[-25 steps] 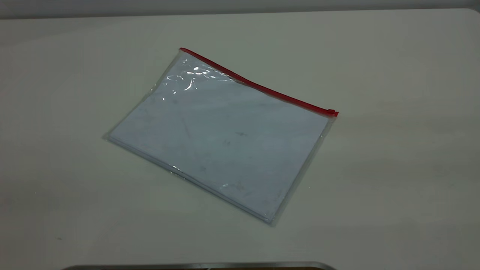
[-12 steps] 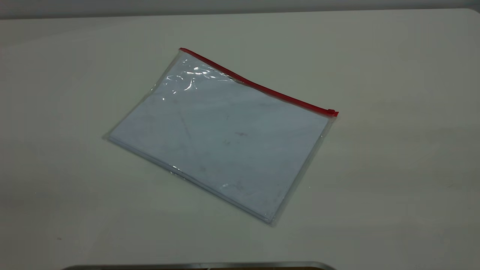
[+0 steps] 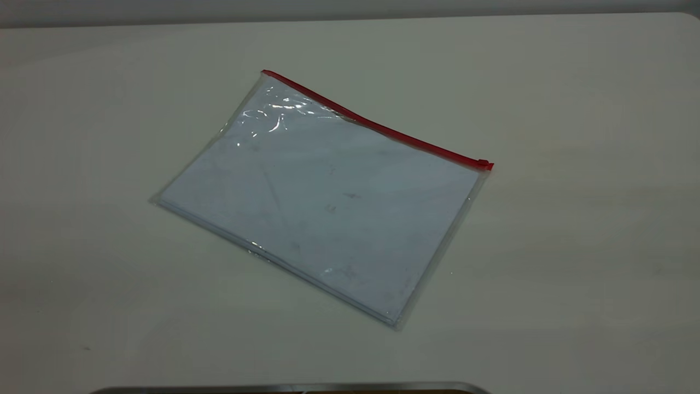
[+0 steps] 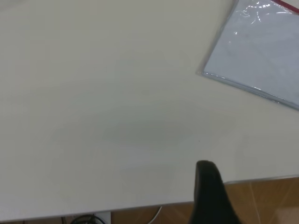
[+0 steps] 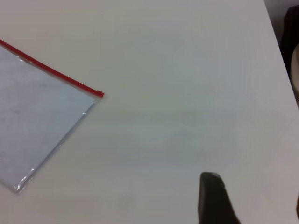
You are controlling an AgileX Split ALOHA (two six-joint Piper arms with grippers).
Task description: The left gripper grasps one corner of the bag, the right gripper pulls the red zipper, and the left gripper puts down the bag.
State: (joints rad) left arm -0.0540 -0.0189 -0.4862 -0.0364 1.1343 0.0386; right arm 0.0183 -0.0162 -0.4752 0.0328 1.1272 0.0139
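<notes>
The bag (image 3: 328,202) lies flat on the white table (image 3: 574,246), clear film over white paper. The red zipper (image 3: 377,127) runs along its far long edge, with the slider tab (image 3: 484,163) at the right end. No gripper shows in the exterior view. The left wrist view shows one corner of the bag (image 4: 261,51) far from my left gripper (image 4: 254,179), which is open and empty near the table edge. The right wrist view shows the bag (image 5: 32,121) and slider tab (image 5: 99,94), well away from my open, empty right gripper (image 5: 254,189).
The table's metal-trimmed edge shows at the near edge of the exterior view. In the left wrist view the table edge (image 4: 140,207) borders a wooden floor. A dark object (image 5: 290,28) stands beyond the table edge in the right wrist view.
</notes>
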